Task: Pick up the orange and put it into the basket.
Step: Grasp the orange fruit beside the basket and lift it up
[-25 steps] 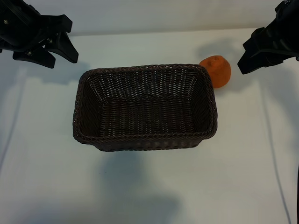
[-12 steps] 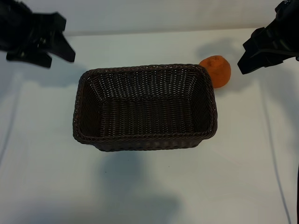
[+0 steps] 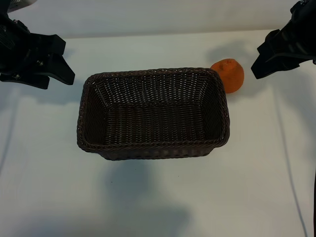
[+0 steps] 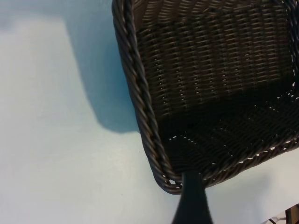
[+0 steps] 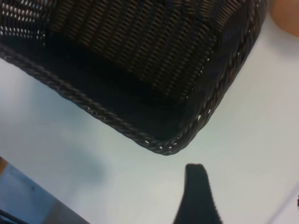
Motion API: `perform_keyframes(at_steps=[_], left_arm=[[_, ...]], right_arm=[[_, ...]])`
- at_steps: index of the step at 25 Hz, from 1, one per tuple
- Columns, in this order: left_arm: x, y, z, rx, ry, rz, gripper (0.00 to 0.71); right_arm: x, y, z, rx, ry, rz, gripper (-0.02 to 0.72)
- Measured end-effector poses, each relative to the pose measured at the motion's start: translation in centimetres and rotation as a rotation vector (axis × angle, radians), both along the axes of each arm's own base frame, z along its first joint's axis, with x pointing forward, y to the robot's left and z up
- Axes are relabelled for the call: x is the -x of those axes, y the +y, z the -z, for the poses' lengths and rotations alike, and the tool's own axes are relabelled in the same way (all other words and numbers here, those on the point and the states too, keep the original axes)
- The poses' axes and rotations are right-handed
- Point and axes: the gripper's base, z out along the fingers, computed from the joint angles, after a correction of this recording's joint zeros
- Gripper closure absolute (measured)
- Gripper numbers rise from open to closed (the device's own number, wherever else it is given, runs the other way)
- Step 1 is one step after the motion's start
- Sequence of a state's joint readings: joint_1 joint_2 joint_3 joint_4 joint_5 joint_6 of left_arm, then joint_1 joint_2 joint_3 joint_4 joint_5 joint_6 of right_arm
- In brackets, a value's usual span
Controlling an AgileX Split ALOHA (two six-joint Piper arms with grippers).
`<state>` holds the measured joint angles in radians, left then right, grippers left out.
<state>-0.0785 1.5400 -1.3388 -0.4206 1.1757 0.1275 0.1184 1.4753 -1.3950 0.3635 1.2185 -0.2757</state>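
Wicker is forming the basket, a dark brown rectangle with rounded corners, sloped sides and a braided rim, sitting mid-table with its long axis running across the exterior view and its mouth facing up, nothing lying inside it. Just beside its far right corner the orange is resting on the table, so close that touching or not cannot be told. It is small and round, with slightly lumpy matte skin and a pucker facing upward; being round, it is showing no long axis.

At the upper left the left gripper is hanging above the table beyond the basket's left end, tilting steeply down, its fingers standing spread with nothing between them. In the left wrist view one dark fingertip is crossing the basket's corner rim.

At the upper right the right gripper is hovering near the orange, apart from it, likewise pitching steeply down, fingers parted and holding nothing.
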Motion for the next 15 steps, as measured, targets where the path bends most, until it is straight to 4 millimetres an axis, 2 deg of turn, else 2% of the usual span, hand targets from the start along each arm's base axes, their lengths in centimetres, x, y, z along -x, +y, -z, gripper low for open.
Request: perform_keyframes(at_steps=[6, 15], left_arm=[[0.0, 0.0, 0.0, 0.000, 0.001, 0.000, 0.136], [0.0, 0.0, 0.0, -0.001, 0.001, 0.000, 0.140]], right_arm=[[-1.4, 0.1, 0.9, -0.001, -0.030, 0.020, 0.214], [-6.0, 0.3, 4.6, -0.004, -0.100, 0.104, 0.214]])
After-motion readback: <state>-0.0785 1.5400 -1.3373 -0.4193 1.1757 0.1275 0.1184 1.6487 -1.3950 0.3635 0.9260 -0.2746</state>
